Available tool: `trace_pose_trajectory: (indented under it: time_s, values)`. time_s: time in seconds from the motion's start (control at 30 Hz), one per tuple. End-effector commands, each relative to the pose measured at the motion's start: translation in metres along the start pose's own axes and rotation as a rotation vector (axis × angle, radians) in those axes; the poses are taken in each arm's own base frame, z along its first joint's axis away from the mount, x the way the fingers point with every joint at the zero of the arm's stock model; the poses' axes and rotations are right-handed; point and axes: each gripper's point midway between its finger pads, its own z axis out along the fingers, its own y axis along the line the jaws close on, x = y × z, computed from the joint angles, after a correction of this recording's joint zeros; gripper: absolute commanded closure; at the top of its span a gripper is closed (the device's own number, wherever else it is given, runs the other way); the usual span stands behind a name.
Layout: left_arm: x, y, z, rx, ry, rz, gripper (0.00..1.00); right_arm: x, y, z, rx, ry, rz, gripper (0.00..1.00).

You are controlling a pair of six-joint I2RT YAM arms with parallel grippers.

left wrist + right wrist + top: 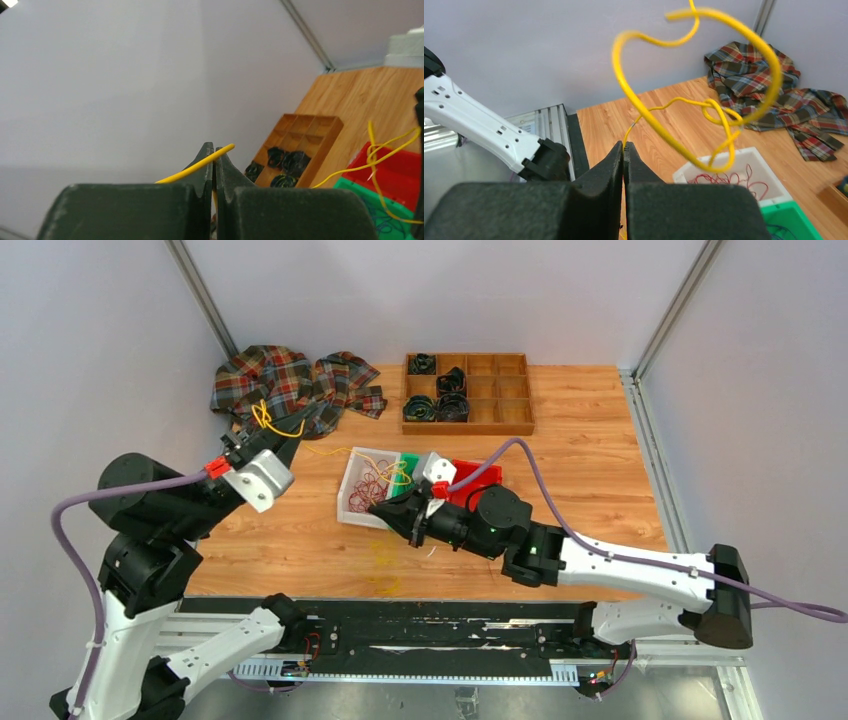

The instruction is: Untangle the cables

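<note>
Cables: one yellow cable (195, 163) is up in the air. The rest lie in the bins mid-frame in the top view: red cables (724, 179) in the white bin (347, 490), dark strands (386, 223) in the green bin (360, 197). Left gripper (214, 150) is clamped on the yellow one near its end, raised at upper left by the cloth (290, 380). I'd say that keeps the free end clear of the pile. Right gripper (624, 147) is over the white bin's near edge, jaws pinched tight with a yellow strand running in between the tips. Looks like the same cable, but I can't trace it end to end. Big slack loops hang between the two, so no tension. Likely next move is to pull apart and draw it out of its own tangle. Snag risk there.
</note>
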Motion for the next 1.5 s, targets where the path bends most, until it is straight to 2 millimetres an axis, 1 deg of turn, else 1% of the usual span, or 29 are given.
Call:
trace_pose_trajectory:
  time_s: [0.0,0.07,0.1,0.17,0.23,0.27,0.33,0.4,0.43,0.47,0.53,0.6,0.73,0.83,0.9,0.97,1.0,1.03,1.07,1.1,1.13,1.17,1.2,1.27,1.33,1.47]
  values:
    - [0.021,0.023,-0.011,-0.120,0.118,0.098,0.99,0.022,-0.018,-0.022,0.070,0.069,-0.049,0.99]
    - [0.021,0.028,-0.016,-0.152,0.126,0.091,0.99,0.030,-0.027,-0.032,0.108,0.097,-0.055,1.00]
    - [0.019,0.027,-0.019,-0.153,0.122,0.078,0.99,0.034,-0.034,-0.037,0.138,0.109,-0.061,1.00]
    - [0.015,0.019,-0.026,-0.126,0.106,0.035,0.99,0.043,-0.051,-0.048,0.217,0.137,-0.078,0.99]
    - [0.019,0.002,-0.035,-0.074,0.111,-0.001,0.99,0.048,-0.067,-0.059,0.279,0.153,-0.077,1.00]
    - [0.027,-0.007,-0.040,-0.050,0.134,-0.012,0.99,0.048,-0.073,-0.064,0.296,0.148,-0.068,0.99]
    - [0.045,-0.018,-0.050,-0.043,0.192,-0.002,1.00,0.051,-0.089,-0.073,0.338,0.141,-0.042,1.00]
    - [0.074,-0.022,-0.060,-0.066,0.294,0.049,0.99,0.053,-0.105,-0.082,0.381,0.142,-0.008,0.99]
    - [0.080,-0.022,-0.065,-0.074,0.323,0.068,0.99,0.054,-0.112,-0.087,0.406,0.142,0.003,1.00]
    - [0.093,-0.021,-0.072,-0.087,0.377,0.106,0.99,0.055,-0.119,-0.091,0.430,0.146,0.008,1.00]
    - [0.109,-0.024,-0.080,-0.097,0.442,0.135,0.99,0.055,-0.132,-0.102,0.497,0.140,0.010,0.99]
    - [0.121,-0.028,-0.088,-0.099,0.488,0.140,0.99,0.051,-0.141,-0.110,0.546,0.128,0.008,0.99]
    - [0.153,-0.050,-0.101,-0.069,0.585,0.120,0.99,0.042,-0.164,-0.132,0.685,0.102,0.000,0.99]
    - [0.176,-0.068,-0.111,-0.046,0.653,0.102,1.00,0.033,-0.173,-0.147,0.740,0.067,0.003,0.99]
    - [0.187,-0.077,-0.118,-0.041,0.690,0.067,1.00,0.027,-0.176,-0.154,0.756,0.043,0.004,1.00]
    - [0.196,-0.096,-0.122,-0.003,0.711,-0.005,0.99,0.019,-0.170,-0.150,0.712,0.016,0.008,0.99]
    - [0.199,-0.110,-0.123,0.038,0.707,-0.055,0.95,0.017,-0.164,-0.144,0.671,0.009,0.014,0.99]
    - [0.199,-0.125,-0.122,0.084,0.695,-0.111,0.77,0.016,-0.157,-0.136,0.616,0.009,0.025,0.99]
    - [0.197,-0.140,-0.121,0.135,0.675,-0.169,0.54,0.018,-0.146,-0.125,0.539,0.023,0.038,0.99]
    - [0.193,-0.155,-0.119,0.192,0.653,-0.228,0.38,0.019,-0.138,-0.116,0.485,0.035,0.053,0.99]
    - [0.189,-0.166,-0.118,0.238,0.639,-0.282,0.26,0.021,-0.130,-0.108,0.440,0.050,0.064,0.99]
    - [0.185,-0.176,-0.116,0.292,0.624,-0.305,0.06,0.019,-0.125,-0.102,0.417,0.060,0.063,0.99]
    - [0.181,-0.178,-0.113,0.317,0.605,-0.314,0.01,0.020,-0.121,-0.098,0.403,0.073,0.053,0.99]
    - [0.176,-0.177,-0.108,0.323,0.596,-0.340,0.02,0.020,-0.115,-0.092,0.396,0.088,0.022,0.99]
    - [0.171,-0.174,-0.101,0.349,0.580,-0.323,0.02,0.019,-0.112,-0.089,0.397,0.100,0.001,0.99]
    - [0.160,-0.154,-0.084,0.338,0.537,-0.238,0.02,0.020,-0.108,-0.084,0.405,0.129,-0.039,0.99]
